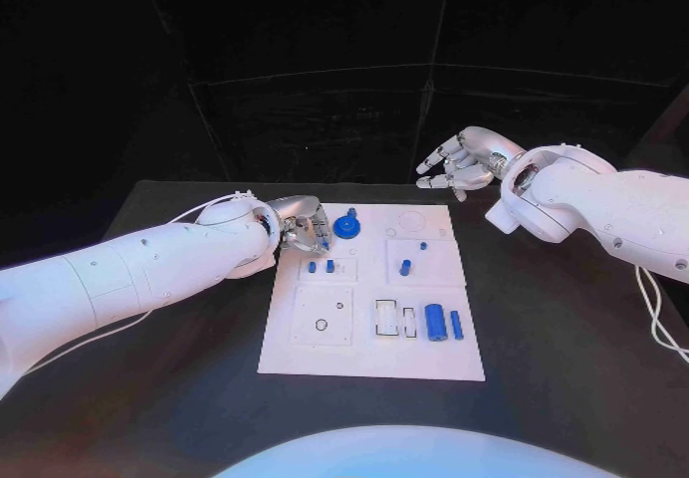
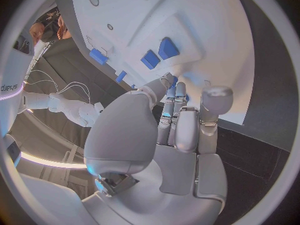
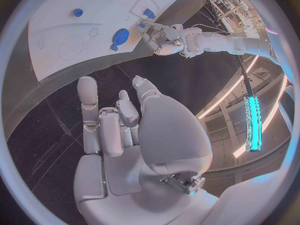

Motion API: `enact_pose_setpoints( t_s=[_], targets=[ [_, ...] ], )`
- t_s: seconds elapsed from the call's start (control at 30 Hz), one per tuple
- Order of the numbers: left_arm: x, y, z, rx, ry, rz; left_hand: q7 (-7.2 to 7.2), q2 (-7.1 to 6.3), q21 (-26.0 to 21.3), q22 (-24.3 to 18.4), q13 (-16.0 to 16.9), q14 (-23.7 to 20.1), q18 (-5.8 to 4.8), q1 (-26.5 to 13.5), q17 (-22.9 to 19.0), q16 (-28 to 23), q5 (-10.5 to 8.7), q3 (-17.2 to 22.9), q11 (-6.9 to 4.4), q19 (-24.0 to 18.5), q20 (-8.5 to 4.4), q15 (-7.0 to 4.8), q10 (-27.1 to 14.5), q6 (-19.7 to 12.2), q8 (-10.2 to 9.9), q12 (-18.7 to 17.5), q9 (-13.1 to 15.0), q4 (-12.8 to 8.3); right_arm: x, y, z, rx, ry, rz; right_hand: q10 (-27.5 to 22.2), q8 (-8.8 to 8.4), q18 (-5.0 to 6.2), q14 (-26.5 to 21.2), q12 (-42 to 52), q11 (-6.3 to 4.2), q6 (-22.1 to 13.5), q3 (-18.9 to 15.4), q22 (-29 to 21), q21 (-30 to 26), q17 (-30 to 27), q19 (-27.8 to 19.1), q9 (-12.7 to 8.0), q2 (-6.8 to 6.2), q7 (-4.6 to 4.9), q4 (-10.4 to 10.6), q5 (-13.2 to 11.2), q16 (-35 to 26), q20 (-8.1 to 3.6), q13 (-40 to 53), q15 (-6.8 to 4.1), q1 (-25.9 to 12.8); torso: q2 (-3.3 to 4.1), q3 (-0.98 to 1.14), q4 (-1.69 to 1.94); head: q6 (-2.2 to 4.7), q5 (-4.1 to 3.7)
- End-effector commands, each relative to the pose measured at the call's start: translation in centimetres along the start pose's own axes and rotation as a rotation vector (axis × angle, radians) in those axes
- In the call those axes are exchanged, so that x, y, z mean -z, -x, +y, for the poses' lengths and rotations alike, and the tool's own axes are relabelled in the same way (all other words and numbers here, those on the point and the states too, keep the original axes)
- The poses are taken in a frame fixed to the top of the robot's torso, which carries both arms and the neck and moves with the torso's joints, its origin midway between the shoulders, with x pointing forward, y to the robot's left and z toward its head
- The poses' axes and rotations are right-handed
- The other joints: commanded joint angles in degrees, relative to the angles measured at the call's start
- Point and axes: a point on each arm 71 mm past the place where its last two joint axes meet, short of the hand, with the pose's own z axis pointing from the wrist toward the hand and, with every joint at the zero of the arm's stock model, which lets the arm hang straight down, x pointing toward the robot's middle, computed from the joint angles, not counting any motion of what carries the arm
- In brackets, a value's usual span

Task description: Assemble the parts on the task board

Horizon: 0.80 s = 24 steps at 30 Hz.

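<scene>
Head view: the white board (image 1: 370, 344) lies in the middle of the black table (image 1: 574, 339). The left hand (image 1: 305, 231) sits over the board's far left corner, fingers curled in, just beside a blue gear-like part (image 1: 346, 230); whether it touches that part cannot be told here. Two small blue pegs (image 1: 321, 266) stand a little nearer along the left side, another blue peg (image 1: 405, 267) toward the right edge, and two blue cylinders (image 1: 444, 323) lie side by side near the right edge in the near half. The right hand (image 1: 457, 164) hangs beyond the board's far right corner, over the table's far edge, fingers loosely bent and apart, holding nothing. Bare table runs wide on both sides of the board and along its near edge.

Left wrist view: the left hand (image 2: 181, 130) has its fingers drawn close together, tips down at the board (image 2: 206, 30). Two blue pegs (image 2: 159, 54) stand just past the fingertips, with more blue parts (image 2: 98, 56) farther along. Whether anything is pinched cannot be told.

Right wrist view: the right hand (image 3: 122, 130) is empty, fingers upright and slightly spread, well apart from the board (image 3: 75, 40). The gear-like part (image 3: 120, 37) lies by the board's edge, and the left hand (image 3: 159, 37) shows just beside it.
</scene>
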Motion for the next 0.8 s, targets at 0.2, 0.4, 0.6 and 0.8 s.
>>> enact_pose_setpoints(
  t_s=[0.2,0.4,0.6,0.8],
  targets=[
    [-0.16,-0.23,0.12,0.004,0.025,0.025,0.21,-0.02,0.13,0.01,-0.10,0.72,-0.57,-0.39,-0.17,-0.18,-0.11,0.46,0.24,0.19,-0.01,-0.23,0.18,0.01,-0.26,-0.44,-0.08,0.08,-0.03,0.05,0.17,0.002,0.011,0.003,-0.43,0.19,0.33,2.51,-0.11,0.10,-0.28,0.22,-0.06,-0.32,-0.04,-0.15,-0.09,0.30,-0.05,0.20,0.30,-0.24,0.04,-0.02,-0.28,0.31,0.02,-0.04,0.02,-0.16,0.02],
    [-0.27,-0.39,0.00,0.006,0.020,0.039,0.38,-0.26,0.32,0.27,-0.15,0.71,-0.64,-0.62,-0.24,-0.21,-0.12,0.60,0.42,0.22,0.07,-0.09,-0.14,-0.39,-0.66,-0.93,-0.20,0.01,-0.06,0.03,0.20,0.002,0.011,0.004,-0.43,0.19,0.33,2.51,-0.11,0.10,-0.28,0.22,-0.06,-0.32,-0.04,-0.15,-0.09,0.30,-0.05,0.20,0.30,-0.24,0.04,-0.02,-0.28,0.31,-0.03,-0.03,0.05,-0.21,0.05],
    [-0.35,-0.59,0.04,0.013,0.028,0.063,0.81,-1.27,0.44,0.54,-0.22,0.70,-0.70,-1.36,-0.59,-0.26,-0.22,0.77,0.93,0.23,0.39,0.36,-1.12,-3.61,-3.07,-2.31,-0.62,-0.15,-0.07,0.03,0.19,0.002,0.011,0.004,-0.43,0.19,0.33,2.51,-0.11,0.10,-0.28,0.22,-0.06,-0.32,-0.04,-0.15,-0.09,0.30,-0.05,0.20,0.30,-0.24,0.04,-0.02,-0.28,0.31,-0.02,-0.03,0.01,-0.17,0.05],
    [-0.32,-0.58,0.20,0.014,0.034,0.065,0.98,-1.99,0.23,0.46,-0.19,0.63,-0.65,-1.93,-1.01,-0.36,-0.26,0.60,1.15,0.13,0.59,0.52,-1.60,-5.23,-4.33,-3.12,-0.55,-0.17,-0.02,0.11,0.09,0.003,0.009,0.002,-0.43,0.19,0.33,2.51,-0.11,0.10,-0.28,0.22,-0.06,-0.32,-0.04,-0.15,-0.09,0.30,-0.05,0.20,0.30,-0.24,0.04,-0.02,-0.28,0.31,-0.02,-0.05,0.03,-0.21,-0.02]
  ],
)
